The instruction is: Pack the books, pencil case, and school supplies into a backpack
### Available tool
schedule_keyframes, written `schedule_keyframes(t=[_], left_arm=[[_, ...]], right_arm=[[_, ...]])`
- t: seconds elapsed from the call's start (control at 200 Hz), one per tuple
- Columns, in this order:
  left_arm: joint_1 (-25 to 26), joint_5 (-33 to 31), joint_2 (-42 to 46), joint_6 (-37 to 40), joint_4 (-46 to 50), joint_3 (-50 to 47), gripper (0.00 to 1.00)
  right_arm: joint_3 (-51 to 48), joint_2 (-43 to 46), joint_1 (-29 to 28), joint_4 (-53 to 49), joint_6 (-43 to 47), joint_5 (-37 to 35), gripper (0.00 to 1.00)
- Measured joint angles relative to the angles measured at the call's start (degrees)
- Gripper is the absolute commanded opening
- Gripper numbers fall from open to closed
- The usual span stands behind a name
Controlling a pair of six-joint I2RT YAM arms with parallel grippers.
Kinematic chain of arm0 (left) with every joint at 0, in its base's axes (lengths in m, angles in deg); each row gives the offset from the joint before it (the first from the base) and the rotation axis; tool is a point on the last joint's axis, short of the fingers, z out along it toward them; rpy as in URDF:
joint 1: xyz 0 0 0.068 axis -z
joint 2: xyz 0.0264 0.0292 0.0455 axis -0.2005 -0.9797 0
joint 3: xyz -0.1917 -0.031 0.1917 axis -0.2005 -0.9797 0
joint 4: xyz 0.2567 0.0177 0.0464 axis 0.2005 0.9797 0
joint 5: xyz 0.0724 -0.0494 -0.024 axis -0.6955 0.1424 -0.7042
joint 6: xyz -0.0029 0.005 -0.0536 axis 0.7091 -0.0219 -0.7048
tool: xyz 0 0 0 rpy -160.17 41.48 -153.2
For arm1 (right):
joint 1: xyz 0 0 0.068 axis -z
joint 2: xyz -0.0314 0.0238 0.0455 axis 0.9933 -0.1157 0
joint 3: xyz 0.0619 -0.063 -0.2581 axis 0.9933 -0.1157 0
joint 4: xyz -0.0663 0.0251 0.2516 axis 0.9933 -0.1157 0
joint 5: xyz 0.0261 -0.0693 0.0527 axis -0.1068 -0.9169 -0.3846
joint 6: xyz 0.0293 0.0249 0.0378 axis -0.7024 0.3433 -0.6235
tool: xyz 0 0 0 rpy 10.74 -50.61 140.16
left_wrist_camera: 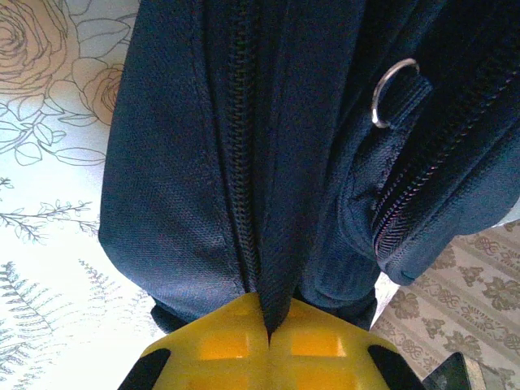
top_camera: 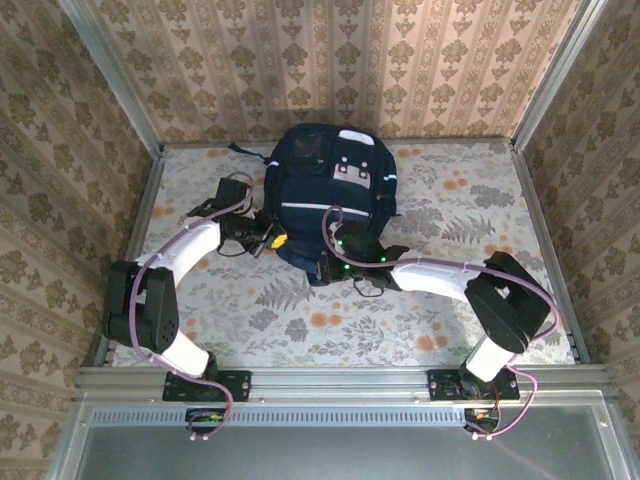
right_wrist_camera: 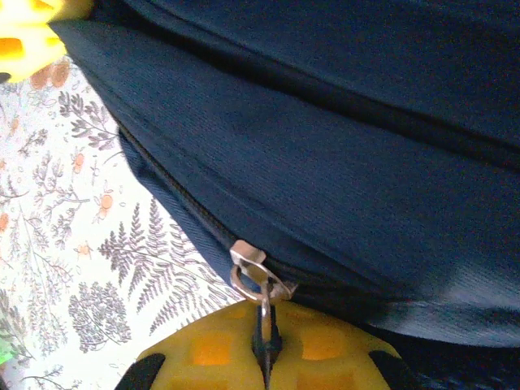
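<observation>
backpack [top_camera: 330, 190]: middle of counter [top_camera: 480, 300], toward far edge | left fingers [left_wrist_camera: 219, 345]: together, pinching a fold of its fabric beside the zip | right fingers [right_wrist_camera: 207, 349]: clamped on zip pull [right_wrist_camera: 258, 272] | handling: soft, floppy cloth, likely sags; brace fabric, draw pull along zip

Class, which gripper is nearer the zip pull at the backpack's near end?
Right. The right gripper is shut on the zip pull; the left gripper pinches backpack fabric further left.
</observation>
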Motion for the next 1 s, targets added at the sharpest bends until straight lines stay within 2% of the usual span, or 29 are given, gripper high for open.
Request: schedule_keyframes(t=[0.59,0.74,0.88,0.97,1.0], left_arm=[[-1.84,2.21,2.71,2.32,1.09,-0.02,0.0],[-5.95,-1.77,4.94,3.06,1.66,-0.02,0.0],[-6.4,-3.15,5.2,3.48,1.75,-0.02,0.0],[-5.86,-3.17,5.2,3.89,1.99,-0.02,0.27],[-5.6,-3.19,5.2,4.04,2.14,-0.02,0.33]], right_arm=[[-8.39,6.64,9.07,2.75,2.69,1.27,0.0],[-11.39,7.28,13.84,0.5,2.36,-3.32,0.0],[-11.43,7.39,14.78,0.59,2.6,-2.29,0.0],[-11.37,7.37,14.34,1.07,2.51,-0.42,0.0],[-11.26,7.34,13.97,1.16,2.34,0.15,0.0]])
